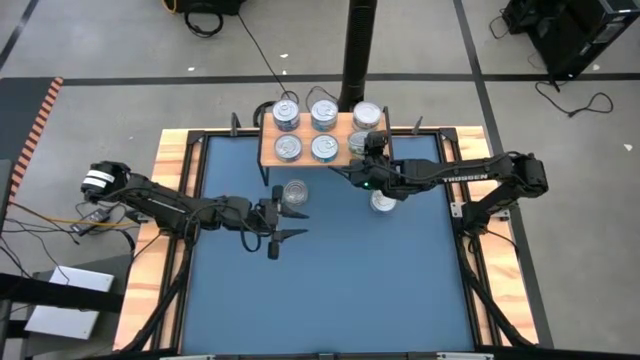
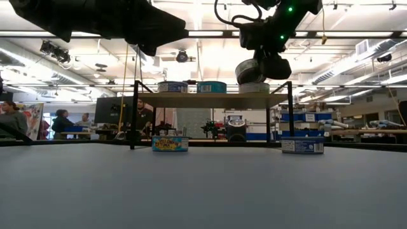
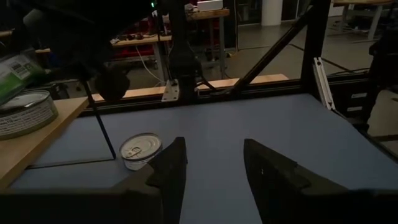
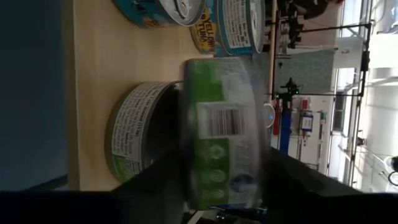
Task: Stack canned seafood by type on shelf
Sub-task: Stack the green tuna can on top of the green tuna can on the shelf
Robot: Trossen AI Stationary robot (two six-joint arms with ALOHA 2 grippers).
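- Two arms work over the blue table (image 1: 330, 270), the shelf (image 1: 305, 150) standing at its far edge.
- Right gripper (image 1: 368, 148) hangs above the shelf's right end, pinching a green-labelled tin (image 4: 219, 134) between its fingers, directly over another tin (image 4: 134, 127) resting on the wood.
- Five more tins sit on the shelf in two rows, among them a blue tin (image 2: 211, 87) on the board.
- Left gripper (image 1: 288, 222) hovers over the table, fingers spread and holding nothing, near a loose tin (image 1: 294, 192) just in front of the shelf.
- One boxed-label tin (image 2: 302, 145) lies on the table under the right arm; a yellow-labelled tin (image 2: 170, 144) sits to its left.
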